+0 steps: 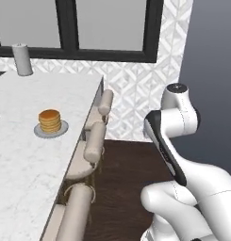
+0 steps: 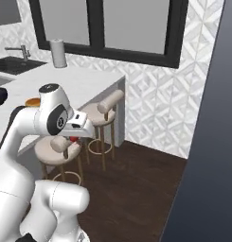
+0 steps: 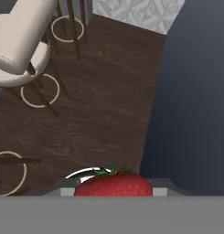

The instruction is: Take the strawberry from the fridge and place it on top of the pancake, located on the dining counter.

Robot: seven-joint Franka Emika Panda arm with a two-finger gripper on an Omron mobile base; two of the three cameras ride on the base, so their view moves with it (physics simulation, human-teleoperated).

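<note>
The dark grey fridge (image 1: 211, 70) filled the right side of both base views, its flat face rising beside the patterned wall. The long white marble counter (image 1: 22, 160) ran along the left of the left base view, with beige stools (image 1: 94, 141) lined up against its edge over the dark wood floor (image 2: 136, 189). A black-framed window (image 1: 74, 28) sat above the counter's far end, and a grey cylinder (image 1: 22, 60) stood upright near that end.

The white arm (image 1: 183, 155) rose from the base, folded and reaching down between the stools and the fridge. In the right base view its hand pointed low, just in front of the nearest stool seat.

The pancake (image 1: 50, 121) stack sat on a round grey plate (image 1: 63, 129) on the counter, near the stool-side edge and well apart from the arm.

The jaws (image 2: 74, 139) were clamped on the strawberry (image 3: 114, 184), which showed as a red berry with green leaves at the bottom of the hand view, held over the floor beside the fridge. In the right base view a small red spot marked it at the hand's tip.
</note>
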